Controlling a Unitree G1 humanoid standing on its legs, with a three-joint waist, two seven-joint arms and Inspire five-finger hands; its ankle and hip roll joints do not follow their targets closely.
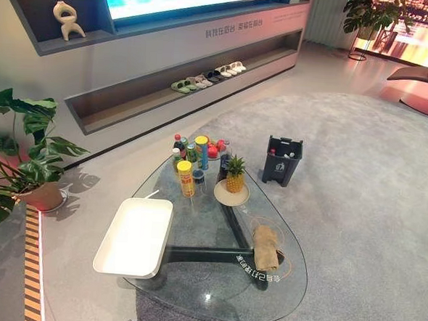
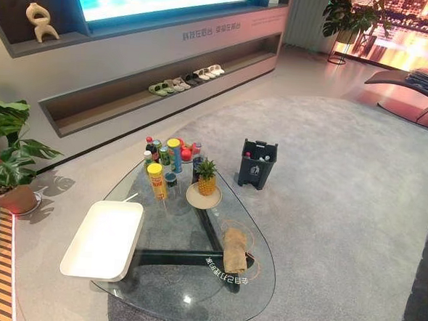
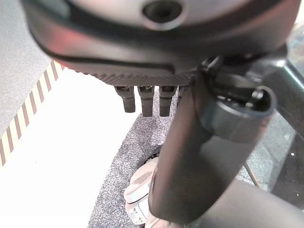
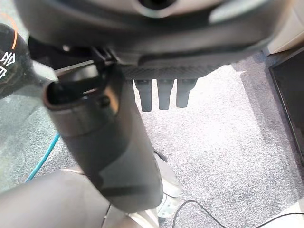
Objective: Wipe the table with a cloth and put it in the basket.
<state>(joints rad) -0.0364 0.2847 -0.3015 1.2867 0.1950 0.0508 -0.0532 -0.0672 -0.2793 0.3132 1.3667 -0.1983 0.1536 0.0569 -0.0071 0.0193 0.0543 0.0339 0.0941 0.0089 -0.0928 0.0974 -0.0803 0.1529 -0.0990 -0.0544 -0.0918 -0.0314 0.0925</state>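
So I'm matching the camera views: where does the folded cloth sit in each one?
Left eye view: cloth on the glass table, lower right of centre.
Right eye view: cloth, just right of centre, low.
Left wrist view: not seen.
Right wrist view: not seen.
Shared landmark: pineapple behind the cloth.
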